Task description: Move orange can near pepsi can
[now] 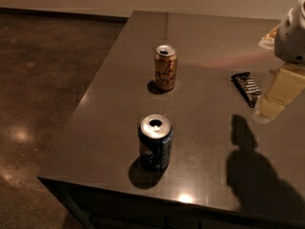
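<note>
The orange can (165, 67) stands upright near the middle of the dark table (209, 46), its top opened. The pepsi can (155, 142) stands upright closer to the front edge, about a can's height nearer the camera and slightly left. My gripper (274, 99) hangs at the right edge of the view, above the table and well to the right of both cans. It holds nothing that I can see. Its pale arm segment rises out of frame at the top right.
A dark snack packet (246, 88) lies flat on the table just left of the gripper. The arm's shadow falls on the table at the front right. The table's left and front edges drop to a polished brown floor (43, 94).
</note>
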Motion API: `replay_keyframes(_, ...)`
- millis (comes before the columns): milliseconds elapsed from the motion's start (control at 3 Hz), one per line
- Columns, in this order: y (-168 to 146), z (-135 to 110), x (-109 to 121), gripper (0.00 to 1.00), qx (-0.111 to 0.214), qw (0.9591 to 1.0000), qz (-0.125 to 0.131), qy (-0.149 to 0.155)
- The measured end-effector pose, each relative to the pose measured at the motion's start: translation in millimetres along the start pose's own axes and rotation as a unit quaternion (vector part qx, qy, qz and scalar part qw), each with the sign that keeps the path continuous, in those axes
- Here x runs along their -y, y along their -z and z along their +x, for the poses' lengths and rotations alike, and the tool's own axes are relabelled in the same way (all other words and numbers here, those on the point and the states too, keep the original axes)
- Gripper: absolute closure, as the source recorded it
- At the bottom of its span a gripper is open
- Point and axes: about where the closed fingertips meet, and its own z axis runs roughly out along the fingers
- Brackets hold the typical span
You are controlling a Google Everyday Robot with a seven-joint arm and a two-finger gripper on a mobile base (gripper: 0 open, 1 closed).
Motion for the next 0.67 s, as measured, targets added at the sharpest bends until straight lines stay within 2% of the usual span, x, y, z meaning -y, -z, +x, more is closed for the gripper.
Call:
replay_keyframes(333, -19.8, -14.9, 25.7, 0.00, 0.017, 0.9984, 0.023, -0.049)
replay_keyframes(667, -37.0, -36.2, 54.7, 0.00, 0.056, 0.9931, 0.043, -0.094)
